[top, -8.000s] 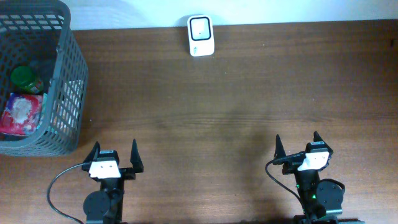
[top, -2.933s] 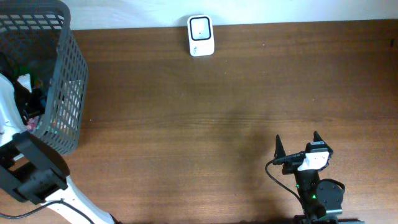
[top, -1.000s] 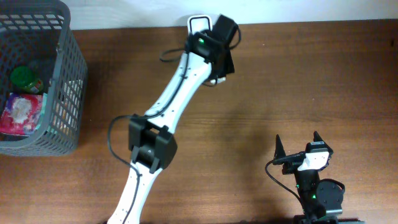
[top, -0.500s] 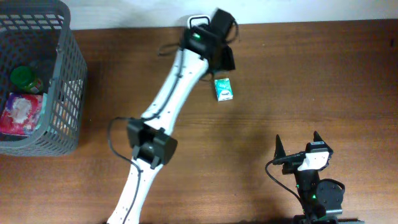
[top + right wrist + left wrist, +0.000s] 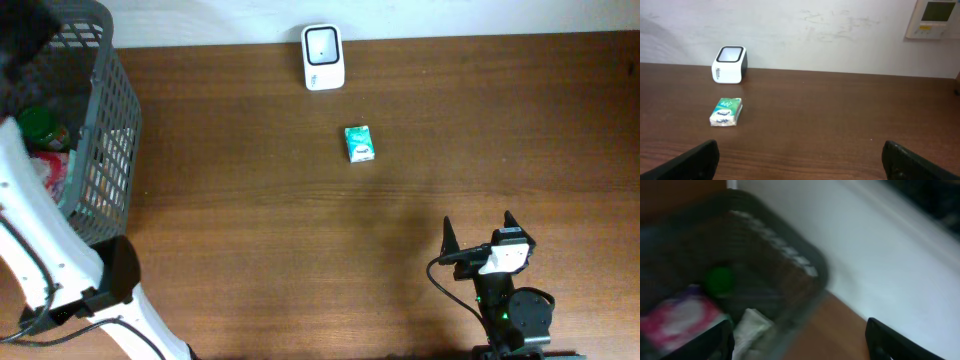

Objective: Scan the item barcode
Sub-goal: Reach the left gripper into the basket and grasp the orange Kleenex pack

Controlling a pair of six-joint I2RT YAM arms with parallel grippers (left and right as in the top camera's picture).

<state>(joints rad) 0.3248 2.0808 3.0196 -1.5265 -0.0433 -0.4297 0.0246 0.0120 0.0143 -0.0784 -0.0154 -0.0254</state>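
Observation:
A small green-and-white packet (image 5: 359, 143) (image 5: 726, 111) lies flat on the brown table, just below and right of the white scanner (image 5: 323, 57) (image 5: 730, 64) at the back edge. No gripper touches it. My left gripper (image 5: 799, 325) is open and empty, hanging over the grey basket (image 5: 790, 265); from overhead it is only a dark blur (image 5: 22, 35) above the basket's far corner. The right gripper (image 5: 478, 220) (image 5: 800, 165) rests open at the front right, far from the packet.
The grey basket (image 5: 105, 150) at the left edge holds a green-lidded jar (image 5: 42, 125) (image 5: 720, 280), a pink packet (image 5: 675, 320) and something white (image 5: 752, 325). My left arm (image 5: 35, 240) runs along the table's left edge. A white wall rises behind the table.
The left gripper opened and left the packet on the table below the scanner. The left arm then swung from the scanner to the basket. The right arm stayed still.

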